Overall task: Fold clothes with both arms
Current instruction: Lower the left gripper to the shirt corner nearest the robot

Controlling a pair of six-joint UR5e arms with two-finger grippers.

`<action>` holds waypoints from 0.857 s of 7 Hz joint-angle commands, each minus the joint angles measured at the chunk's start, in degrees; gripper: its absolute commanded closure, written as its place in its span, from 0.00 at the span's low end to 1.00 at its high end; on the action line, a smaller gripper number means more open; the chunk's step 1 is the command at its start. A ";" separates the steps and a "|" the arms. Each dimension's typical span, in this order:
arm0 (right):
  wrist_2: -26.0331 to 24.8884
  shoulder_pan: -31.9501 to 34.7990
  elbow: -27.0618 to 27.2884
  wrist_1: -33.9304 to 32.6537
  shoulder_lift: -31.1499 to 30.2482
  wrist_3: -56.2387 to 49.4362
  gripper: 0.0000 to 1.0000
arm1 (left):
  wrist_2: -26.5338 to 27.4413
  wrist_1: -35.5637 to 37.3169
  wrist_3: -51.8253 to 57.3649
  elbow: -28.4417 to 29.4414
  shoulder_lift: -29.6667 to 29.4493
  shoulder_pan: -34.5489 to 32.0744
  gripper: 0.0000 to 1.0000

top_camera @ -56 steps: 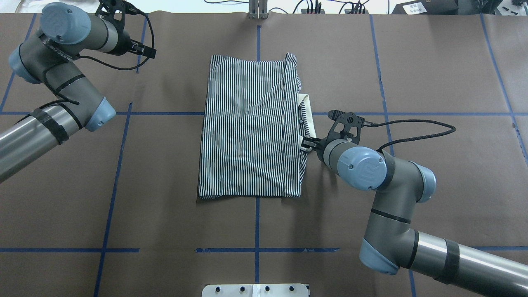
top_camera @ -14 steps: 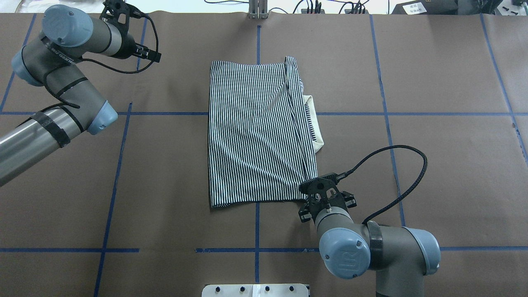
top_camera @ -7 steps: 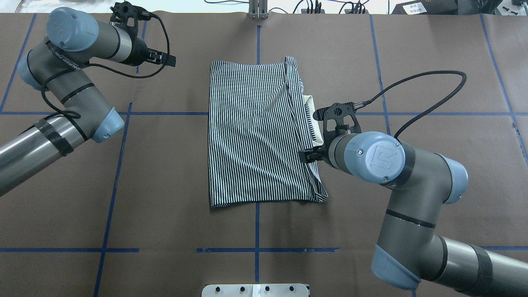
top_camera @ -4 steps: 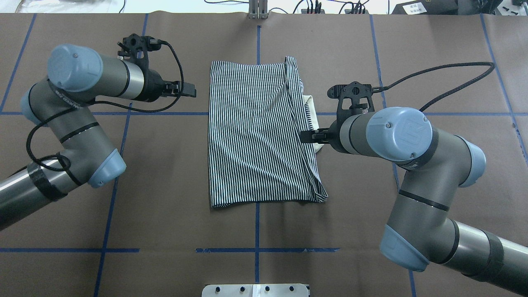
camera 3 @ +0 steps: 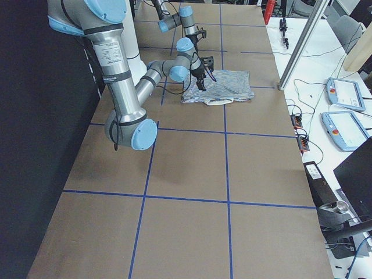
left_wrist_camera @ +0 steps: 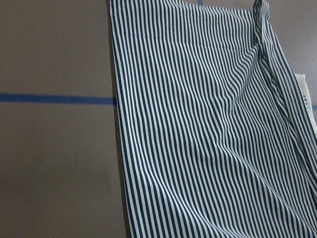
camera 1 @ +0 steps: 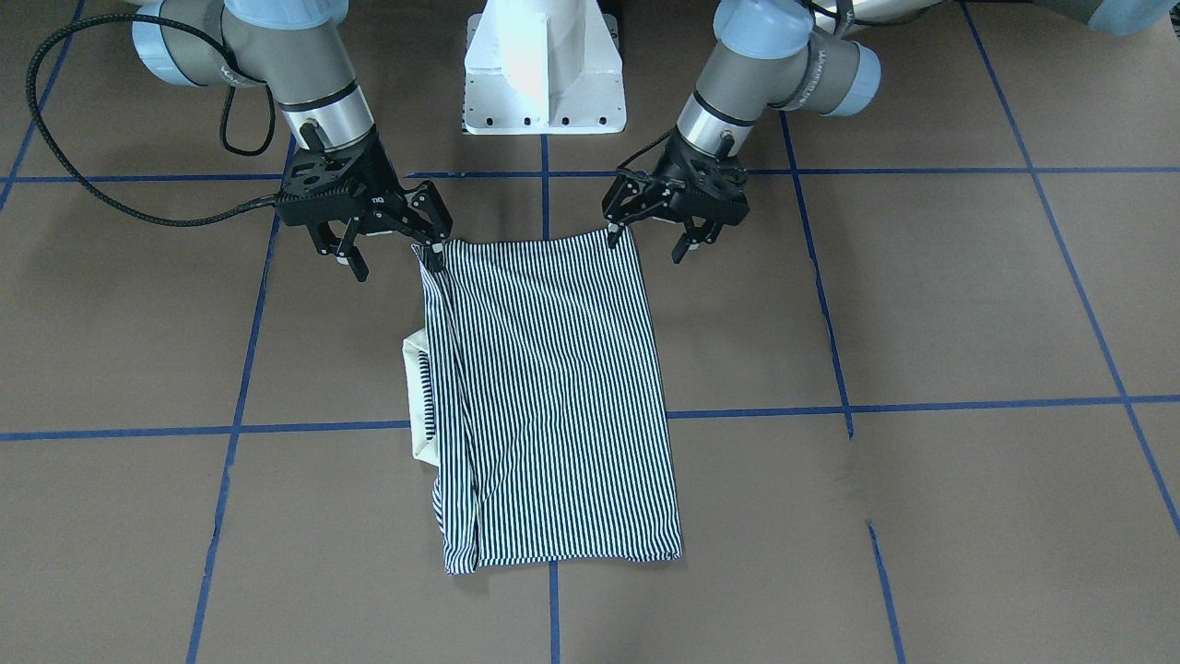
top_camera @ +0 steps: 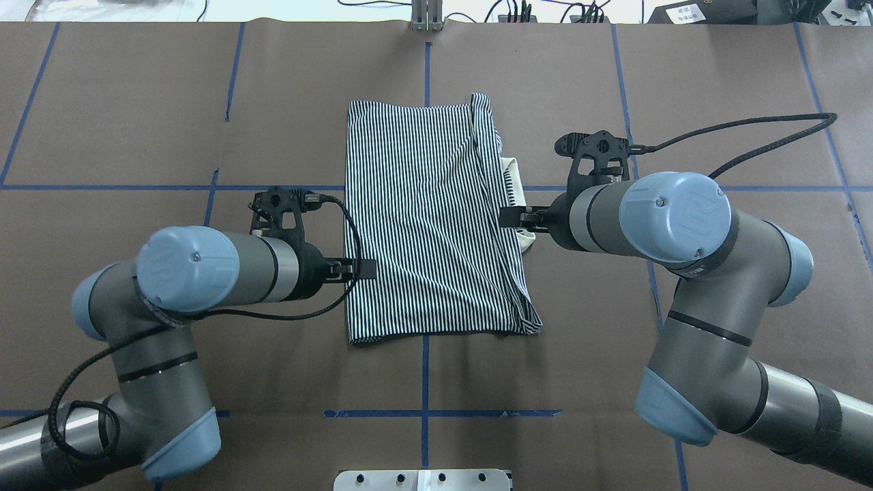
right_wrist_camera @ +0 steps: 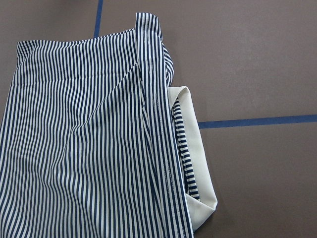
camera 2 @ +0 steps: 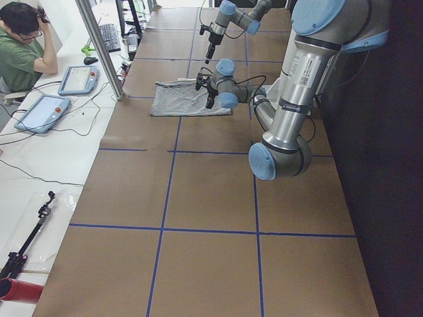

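Half done, by the look of it. Found the polo shirt (camera 1: 553, 397) flat on the desk (camera 1: 922, 304), folded into a long panel, cream collar (camera 1: 415, 369) poking from its right side. Saw left gripper (camera 1: 650, 242) and right gripper (camera 1: 398, 263) hovering by its long sides toward the near, robot-side end, jaws spread wide, empty. Judged next: drop, pinch both near corners, carry them together to the far edge.

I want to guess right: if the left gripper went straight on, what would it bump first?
Probably the striped shirt, near its left edge; the left gripper points down there, depth unclear.
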 commanded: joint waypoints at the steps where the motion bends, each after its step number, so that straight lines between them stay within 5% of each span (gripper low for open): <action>1: -0.26 -0.02 0.01 0.02 -0.11 0.25 0.00 | 2.27 1.19 -2.23 1.21 0.04 3.22 0.15; 6: -0.26 -0.02 -0.08 0.02 -0.28 0.25 0.00 | 2.01 1.10 -4.76 4.03 -0.66 3.75 0.38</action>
